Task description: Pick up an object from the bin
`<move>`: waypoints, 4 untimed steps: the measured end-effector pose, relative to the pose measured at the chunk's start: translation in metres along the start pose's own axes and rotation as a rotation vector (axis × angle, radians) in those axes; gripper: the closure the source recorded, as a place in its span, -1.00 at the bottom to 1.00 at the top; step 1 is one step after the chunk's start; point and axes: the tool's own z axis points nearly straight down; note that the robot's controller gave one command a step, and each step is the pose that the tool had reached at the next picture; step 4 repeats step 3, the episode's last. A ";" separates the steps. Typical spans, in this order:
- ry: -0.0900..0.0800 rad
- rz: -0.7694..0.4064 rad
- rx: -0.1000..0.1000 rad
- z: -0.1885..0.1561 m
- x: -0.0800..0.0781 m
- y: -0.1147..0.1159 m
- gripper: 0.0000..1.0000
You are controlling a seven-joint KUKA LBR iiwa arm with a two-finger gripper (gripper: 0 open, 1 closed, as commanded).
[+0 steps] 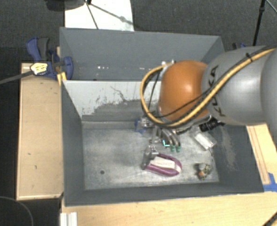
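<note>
My gripper (pixel 151 160) reaches down near the middle of the bin floor, its fingertips at the left end of a purple and white oblong thing (pixel 164 165). That thing lies flat just to the right of the fingertips and touches them or nearly so. A small green thing (pixel 174 147) sits close behind the gripper, partly covered by it. To the right lie a white flat piece (pixel 203 141) and a small brownish lump (pixel 203 171).
A small blue thing (pixel 139 125) lies at the back wall, left of the arm. The arm with its orange cover and cables hangs over the bin's right half. Bare floor stretches across the left half.
</note>
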 end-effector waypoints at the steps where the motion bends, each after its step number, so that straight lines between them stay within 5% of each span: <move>1: -0.002 -0.220 0.003 0.048 0.034 -0.066 -1.00; 2: -0.006 -0.218 0.000 0.046 0.033 -0.063 1.00; 3: -0.015 -0.252 0.002 -0.144 0.031 -0.073 1.00; 4: -0.015 -0.252 0.002 -0.144 0.031 -0.073 1.00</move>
